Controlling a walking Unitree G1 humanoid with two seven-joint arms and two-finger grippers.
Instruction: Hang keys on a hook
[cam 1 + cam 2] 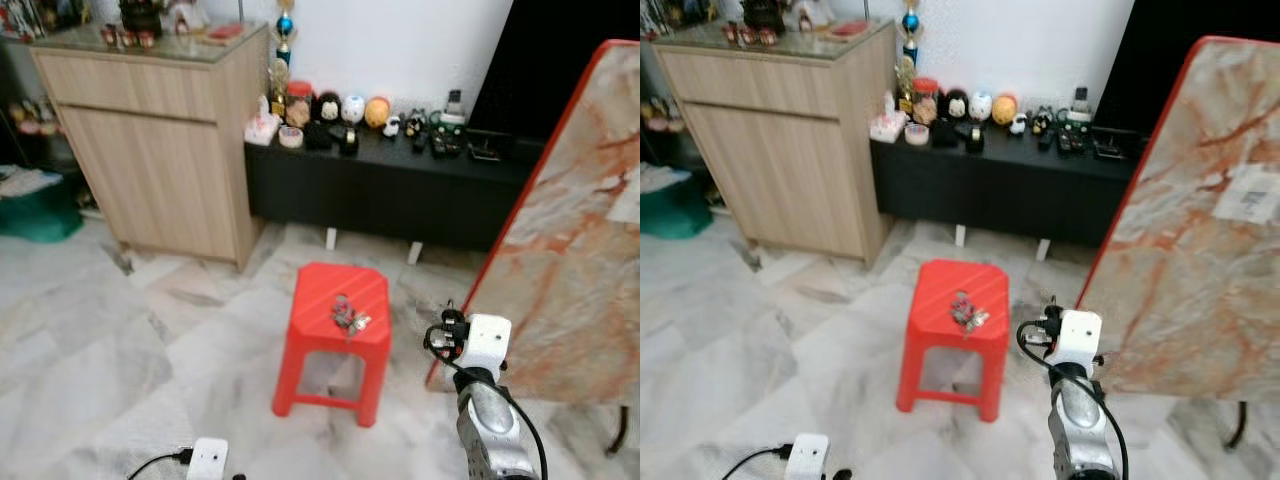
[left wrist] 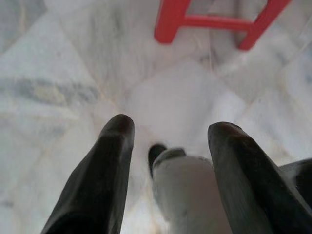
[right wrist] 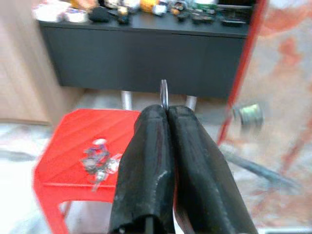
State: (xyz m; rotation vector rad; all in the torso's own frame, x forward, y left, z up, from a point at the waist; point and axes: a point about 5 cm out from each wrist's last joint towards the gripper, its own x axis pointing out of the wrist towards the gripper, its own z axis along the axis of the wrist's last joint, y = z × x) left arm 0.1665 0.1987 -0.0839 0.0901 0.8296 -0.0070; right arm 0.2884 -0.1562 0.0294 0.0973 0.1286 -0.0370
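A: Keys [image 1: 349, 319] where?
B: Lying in a small heap on top of the red plastic stool [image 1: 318, 290], near the middle of the seat. Untouched, no jaws on them.
A: Stool placement?
B: Standing on the marble floor [image 1: 100, 330], in front of the low black desk [image 1: 380, 190]. Wooden cabinet [image 1: 150, 150] to the robot's left of that desk. Row of small figurines [image 1: 340, 108] along the desk top.
A: Right side?
B: Big marble-patterned board [image 1: 580, 230] with a red edge, tilted, just right of the stool.
A: Right gripper [image 3: 165, 111]?
B: Raised beside the stool, on its right, pointing toward the black desk. Jaws pressed together, no gap. Thin metal piece [image 3: 164, 93] standing up at the tips; cannot tell what, or whether pinched. Keys lower and to the side in the wrist view, apart from the tips.
A: Left gripper [image 2: 168, 129]?
B: Low, pointing down at the floor. Jaws apart, nothing between them. Stool legs at the far edge of the wrist view. Pale rounded shape [image 2: 187, 190] below the fingers, blurred, cannot tell what.
A: Contact with the stool?
B: None from either gripper.
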